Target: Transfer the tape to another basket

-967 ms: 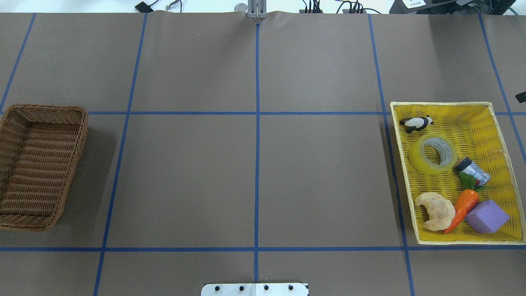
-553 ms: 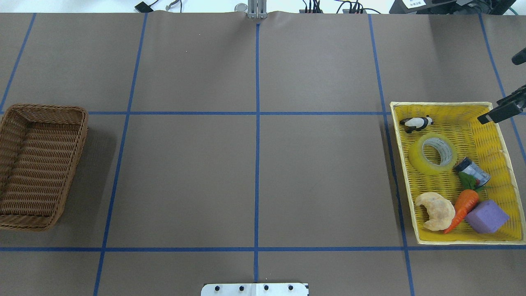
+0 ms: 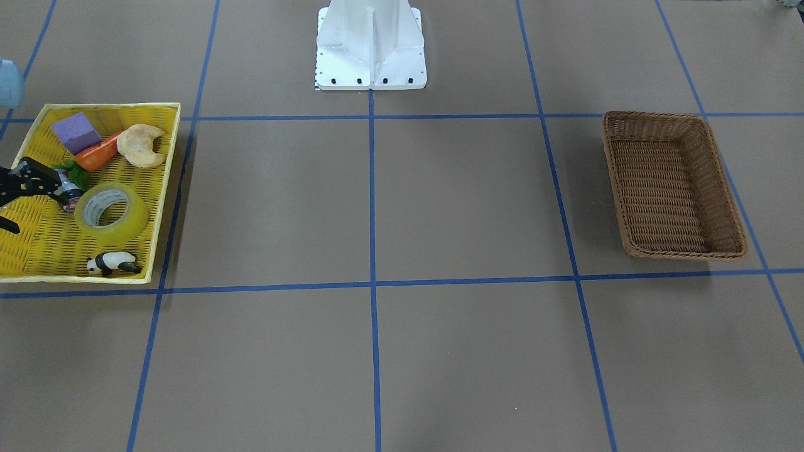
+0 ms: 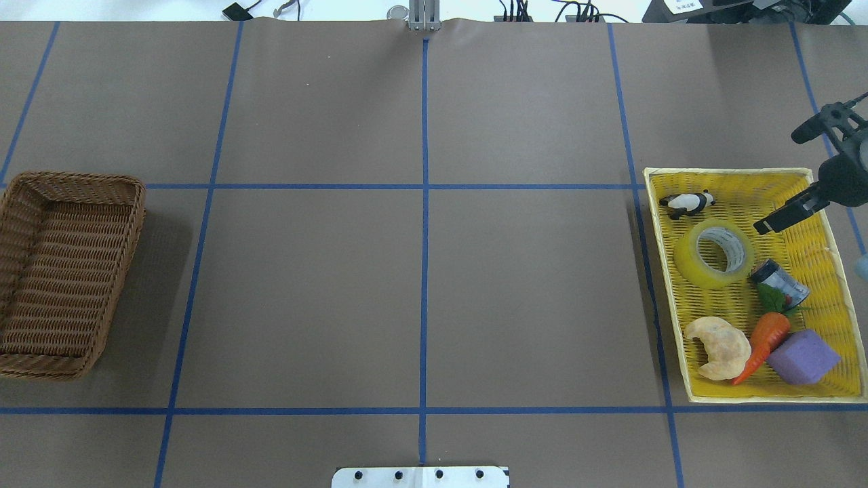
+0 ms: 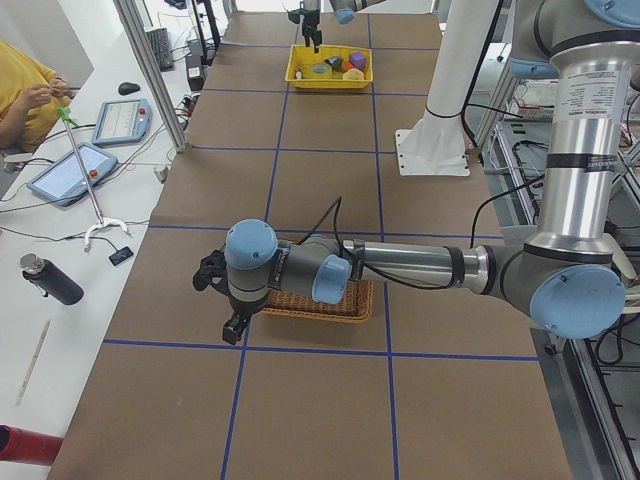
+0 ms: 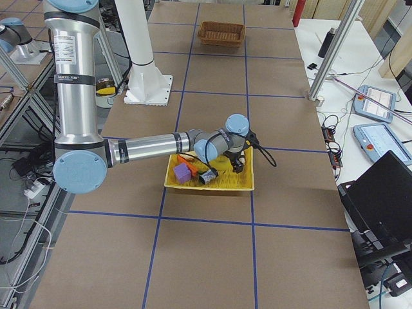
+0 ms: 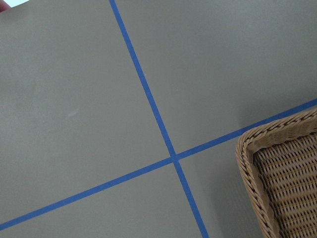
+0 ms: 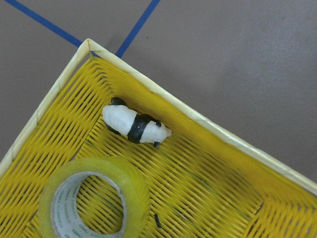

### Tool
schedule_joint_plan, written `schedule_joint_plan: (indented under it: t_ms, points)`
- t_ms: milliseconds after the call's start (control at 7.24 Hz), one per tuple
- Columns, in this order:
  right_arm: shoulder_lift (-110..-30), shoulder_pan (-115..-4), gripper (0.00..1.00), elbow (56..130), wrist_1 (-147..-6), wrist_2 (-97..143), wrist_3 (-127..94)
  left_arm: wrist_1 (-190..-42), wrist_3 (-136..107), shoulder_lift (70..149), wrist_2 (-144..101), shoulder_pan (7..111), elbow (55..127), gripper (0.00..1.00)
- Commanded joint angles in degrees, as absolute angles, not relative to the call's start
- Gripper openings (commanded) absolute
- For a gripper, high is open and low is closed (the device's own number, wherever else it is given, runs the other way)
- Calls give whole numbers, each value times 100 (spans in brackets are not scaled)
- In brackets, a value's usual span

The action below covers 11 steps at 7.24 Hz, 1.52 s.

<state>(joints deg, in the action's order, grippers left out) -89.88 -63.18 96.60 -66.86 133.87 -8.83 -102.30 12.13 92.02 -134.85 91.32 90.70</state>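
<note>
**Tape lies in the yellow basket, open right gripper above it**

The tape (image 4: pixel 714 253) lies flat, hole up, in the yellow basket (image 4: pixel 729 173) at the right end of the worktop. It sits in the half of that basket farther from the robot, between a toy panda (image 4: pixel 688 202) and a small dark jar (image 4: pixel 780 283).

The right gripper (image 4: pixel 778 183) hangs over the basket's far right corner with its fingers spread wide and nothing between them. The tape is apart from it, on the side toward the middle of the worktop, near one fingertip (image 4: pixel 770 224).

The brown wicker basket (image 4: pixel 68 271) stands at the left end of the worktop, well apart from the tape. The left gripper (image 5: pixel 218 303) is beside it. That gripper's fingers are spread wide.
</note>
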Motion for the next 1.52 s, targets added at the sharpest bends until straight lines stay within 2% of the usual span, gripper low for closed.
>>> schedule_joint_plan:
  t_ms: [0, 276, 414, 553, 691, 829, 1382]
  points:
    - [-9105, -5803, 94, 9668, -6227, 12870, -1473, -10230, 1213, 9193, -13491, 9132, 9070, 100]
    - [-9220, -5468, 93, 9633, -5924, 12604, -1644, -10230, 1213, 9193, -13491, 9132, 9070, 100]
    - [-9211, -5388, 83, 9615, -5924, 12482, -1644, -10230, 1213, 9193, -13491, 9132, 9062, 100]
    - [-9211, -5370, 49, 9598, -5950, 12472, -1591, -10230, 1213, 9193, -13491, 9123, 9062, 100]
    - [-9185, -5361, 7, 9580, -5968, 12472, -1582, -10230, 1213, 9193, -13491, 9132, 9044, 100]
    - [-9176, -5361, 0, 9580, -5968, 12472, -1573, -10230, 1213, 9193, -13500, 9132, 9027, 100]
    - [-9176, -5544, 0, 9703, -5968, 12489, -1547, -10231, 1213, 9193, -13500, 9132, 9018, 100]
